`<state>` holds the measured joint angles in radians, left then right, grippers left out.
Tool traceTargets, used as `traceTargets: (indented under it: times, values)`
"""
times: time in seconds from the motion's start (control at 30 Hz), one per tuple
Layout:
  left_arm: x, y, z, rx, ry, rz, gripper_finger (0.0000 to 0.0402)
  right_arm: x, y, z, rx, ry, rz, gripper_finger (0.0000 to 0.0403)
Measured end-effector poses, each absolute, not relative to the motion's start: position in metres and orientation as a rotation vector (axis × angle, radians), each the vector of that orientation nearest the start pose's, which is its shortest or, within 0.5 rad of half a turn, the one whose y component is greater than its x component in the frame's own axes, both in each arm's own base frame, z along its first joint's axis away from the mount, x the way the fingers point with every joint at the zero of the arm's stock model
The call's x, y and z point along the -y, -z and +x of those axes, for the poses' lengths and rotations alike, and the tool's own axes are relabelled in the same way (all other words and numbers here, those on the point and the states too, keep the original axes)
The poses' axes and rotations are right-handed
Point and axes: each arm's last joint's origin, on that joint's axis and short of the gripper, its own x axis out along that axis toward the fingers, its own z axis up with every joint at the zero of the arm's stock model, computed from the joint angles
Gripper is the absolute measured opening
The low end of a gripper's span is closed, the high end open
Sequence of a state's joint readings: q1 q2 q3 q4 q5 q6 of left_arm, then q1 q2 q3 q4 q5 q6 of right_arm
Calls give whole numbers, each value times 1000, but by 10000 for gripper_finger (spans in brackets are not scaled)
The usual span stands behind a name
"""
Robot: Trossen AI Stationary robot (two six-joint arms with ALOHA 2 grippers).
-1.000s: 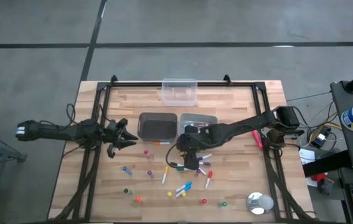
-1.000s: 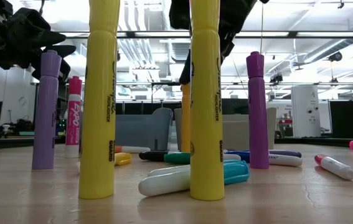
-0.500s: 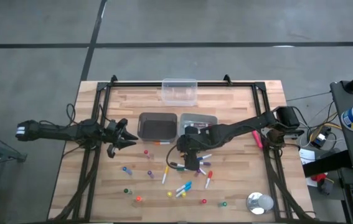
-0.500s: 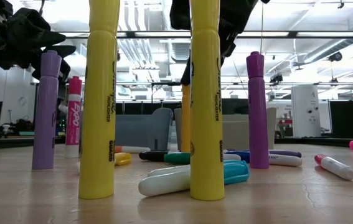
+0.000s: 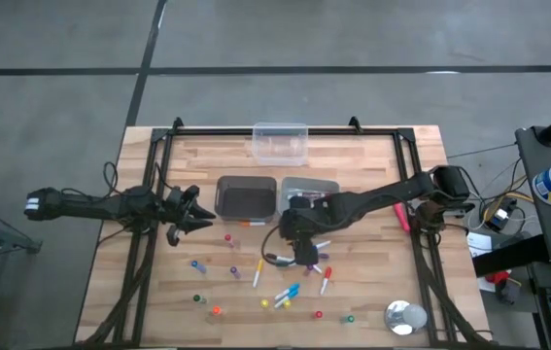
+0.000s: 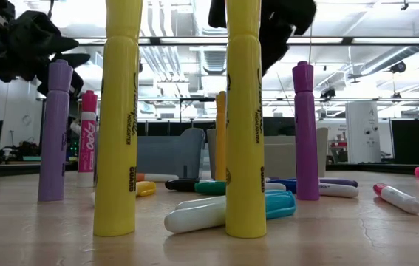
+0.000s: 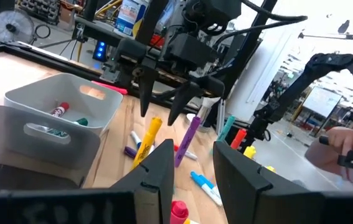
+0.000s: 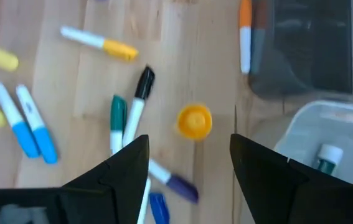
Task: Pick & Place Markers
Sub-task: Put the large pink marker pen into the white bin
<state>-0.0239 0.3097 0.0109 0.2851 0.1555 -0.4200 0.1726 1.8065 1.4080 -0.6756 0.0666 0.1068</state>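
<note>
Wooden table: right hand wide over markers (left hand part-open, empty).

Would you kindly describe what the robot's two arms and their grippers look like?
Both arms are slim, black and jointed. The left arm has a white band near its outer end. The left gripper and the right gripper each have two dark, flat, angular fingers. A black cable loops beside the right gripper.

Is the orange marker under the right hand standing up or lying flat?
Standing upright. The right wrist view looks straight down on its round orange end between the open right hand, and the left wrist view shows it erect on the table.
</note>
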Motion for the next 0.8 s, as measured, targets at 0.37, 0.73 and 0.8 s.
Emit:
traceTargets:
  times: [0.37,0.73,0.8]
  values:
    - [7,-188,115,119,212,-430,105,-61,-270,360,-1233,-30,-64,219]
    - [6,-211,114,249,177,-238,105,-46,-292,365,-1186,-65,-151,219]
    - [6,-217,113,272,152,-208,105,-40,-295,366,-1177,-55,-146,219]
